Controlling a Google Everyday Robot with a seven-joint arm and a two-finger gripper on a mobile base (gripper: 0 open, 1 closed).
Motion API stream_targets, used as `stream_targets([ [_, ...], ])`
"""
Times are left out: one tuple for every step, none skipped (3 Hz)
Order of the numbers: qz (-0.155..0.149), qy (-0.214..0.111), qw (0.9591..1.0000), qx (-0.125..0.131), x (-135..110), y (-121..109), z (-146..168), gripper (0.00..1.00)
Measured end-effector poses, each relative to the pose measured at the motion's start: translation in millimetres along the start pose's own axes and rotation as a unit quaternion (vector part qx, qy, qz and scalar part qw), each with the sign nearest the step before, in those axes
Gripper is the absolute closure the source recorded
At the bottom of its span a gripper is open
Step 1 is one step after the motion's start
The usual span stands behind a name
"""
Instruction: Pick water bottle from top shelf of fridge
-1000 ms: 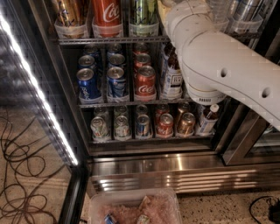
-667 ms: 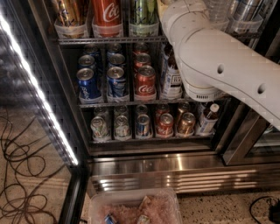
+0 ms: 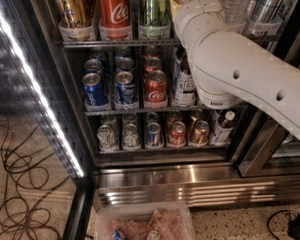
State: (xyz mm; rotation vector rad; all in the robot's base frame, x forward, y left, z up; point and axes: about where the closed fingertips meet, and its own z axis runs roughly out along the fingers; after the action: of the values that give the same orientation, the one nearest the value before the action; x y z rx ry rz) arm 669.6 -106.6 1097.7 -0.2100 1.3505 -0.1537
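The fridge [image 3: 168, 180] stands open, with dark wire racks of drinks. The top shelf [image 3: 117, 43] runs along the top of the view and holds drinks in clear cup-like holders. The lower part of the clear ribbed water bottle [image 3: 233, 10] shows at the top right of that shelf, behind my arm; its cap and label are cut off. My white arm [image 3: 234, 70] reaches from the lower right up to the top shelf, just left of the bottle. The gripper is past the top edge, out of view.
A gold can [image 3: 75, 16], a red cola can [image 3: 114, 14] and a green can [image 3: 153, 14] stand left on the top shelf. Lower racks hold several cans and a brown-drink bottle [image 3: 183, 86]. The light strip [image 3: 42, 103] lines the door. A clear bin [image 3: 145, 224] and cables [image 3: 23, 187] lie on the floor.
My arm has shifted only slightly at the top shelf. The drinks on the racks have not moved.
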Motion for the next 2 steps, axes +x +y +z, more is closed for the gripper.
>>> stream_targets([
  [0.013,-0.021,0.9997,-0.005,-17,-2,-2,1.0],
  [0.036,-0.055,0.9979,-0.002,-47,-8,-11,1.0],
])
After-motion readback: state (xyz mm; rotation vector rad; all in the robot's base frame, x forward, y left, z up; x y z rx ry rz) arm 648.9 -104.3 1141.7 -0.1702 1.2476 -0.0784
